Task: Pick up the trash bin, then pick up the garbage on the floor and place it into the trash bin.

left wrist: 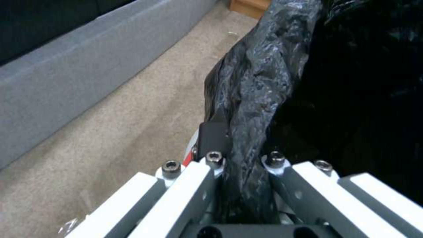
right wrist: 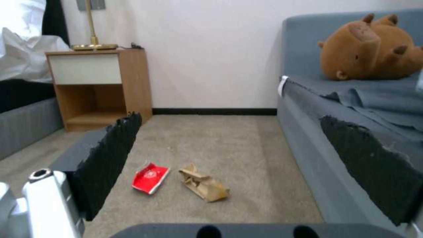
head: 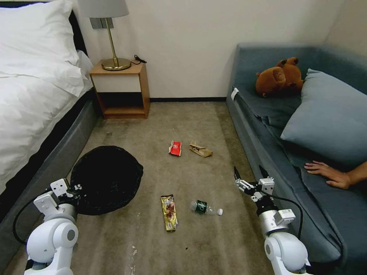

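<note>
A carpeted bedroom floor lies between a white-sheeted bed (head: 34, 88) on the left and a blue-grey sofa (head: 267, 126) on the right. At about 8 o'clock in the head view sits the trash bin (head: 107, 179), its round mouth wrapped in a crinkled, glossy black plastic bag that hides the inside. The left gripper (head: 74, 190) is clamped on the bin's rim at the bin's 9 o'clock edge; in the left wrist view its fingers (left wrist: 211, 138) pinch a bunched fold of the black liner.

The garbage is scattered on the carpet. Near the centre lie a crumpled red-and-white wrapper (head: 175, 148) and, just beside it at 3 o'clock, a crushed brown paper bag (head: 200, 149). Toward 6 o'clock lie a long gold-brown snack wrapper (head: 169, 212) and a small clear bottle (head: 205, 208) with a green label, on its side.

The right gripper (head: 249, 173) hangs above the carpet at about 4 o'clock, close to the sofa front, jaws spread and holding nothing.
</note>
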